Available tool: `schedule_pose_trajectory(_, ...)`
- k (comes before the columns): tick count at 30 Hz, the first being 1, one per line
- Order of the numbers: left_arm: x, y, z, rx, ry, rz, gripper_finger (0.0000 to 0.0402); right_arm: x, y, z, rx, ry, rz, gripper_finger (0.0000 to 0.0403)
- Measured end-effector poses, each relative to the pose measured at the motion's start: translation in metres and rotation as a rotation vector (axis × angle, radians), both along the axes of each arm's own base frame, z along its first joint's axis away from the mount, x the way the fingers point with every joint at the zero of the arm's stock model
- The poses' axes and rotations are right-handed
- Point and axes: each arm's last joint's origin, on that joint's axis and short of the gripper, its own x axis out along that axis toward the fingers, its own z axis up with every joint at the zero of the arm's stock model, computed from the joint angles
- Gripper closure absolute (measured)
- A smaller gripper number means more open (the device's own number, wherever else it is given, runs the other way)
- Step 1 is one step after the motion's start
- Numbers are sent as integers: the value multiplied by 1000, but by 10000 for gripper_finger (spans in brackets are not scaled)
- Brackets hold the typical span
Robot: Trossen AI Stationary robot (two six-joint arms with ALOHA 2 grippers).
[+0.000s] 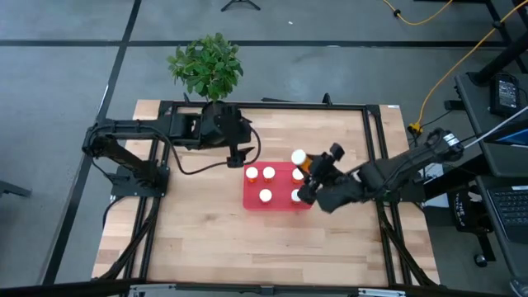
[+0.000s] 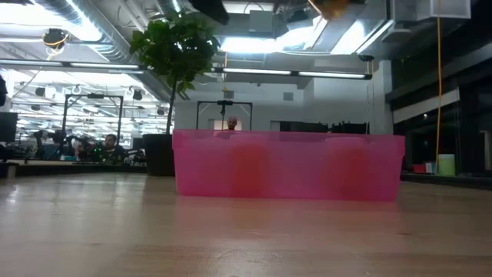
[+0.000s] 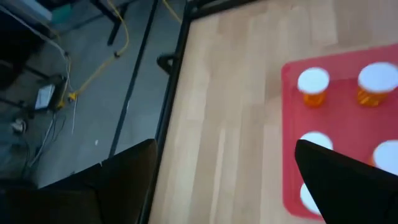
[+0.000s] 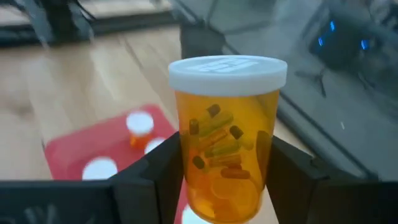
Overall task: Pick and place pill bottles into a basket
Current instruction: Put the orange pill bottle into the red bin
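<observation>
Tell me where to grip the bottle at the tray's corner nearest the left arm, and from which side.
Grip the orange body just under the white cap, coming straight down from above. That bottle stands upright in the red tray with its cap up, and another bottle stands close beside it, so a level approach looks cramped. The left tool hangs nearest; the right tool already holds a bottle.

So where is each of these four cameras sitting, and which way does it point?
High: overhead, looking straight down; both arms, red tray.
Low: at tabletop level, facing the tray's side and the room; no gripper shows.
Left wrist: on the left arm, looking past its dark fingers at the tray.
Right wrist: on the right arm, facing the pill bottle in its fingers.
Shared: high and left wrist both show white-capped bottles in the tray.
</observation>
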Motion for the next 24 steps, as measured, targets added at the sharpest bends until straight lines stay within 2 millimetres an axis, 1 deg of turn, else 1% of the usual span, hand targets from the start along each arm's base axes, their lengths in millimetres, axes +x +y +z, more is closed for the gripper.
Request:
schedule_pose_trajectory(3,3,-10,3,13,-41,-36,27,3,-11,14,-72,-18,53,215)
schedule_pose_trajectory(7,9,-28,12,57,-131,-127,27,9,-27,22,-119,-65,129,215)
schedule_pose_trajectory(9,12,-37,18,86,-193,-159,27,11,-34,22,-113,-116,155,215)
schedule_pose_trajectory(12,16,-48,29,143,-292,-177,27,12,-44,16,-119,-210,186,215)
schedule_pose_trajectory(16,21,-55,39,196,-407,-153,27,12,-50,10,-171,-384,281,215)
schedule_pose_trajectory(19,31,-56,37,209,-436,-133,27,12,-52,8,-220,-485,343,215)
schedule_pose_trajectory(24,52,-63,17,348,-332,-98,27,13,-56,6,-243,-474,359,215)
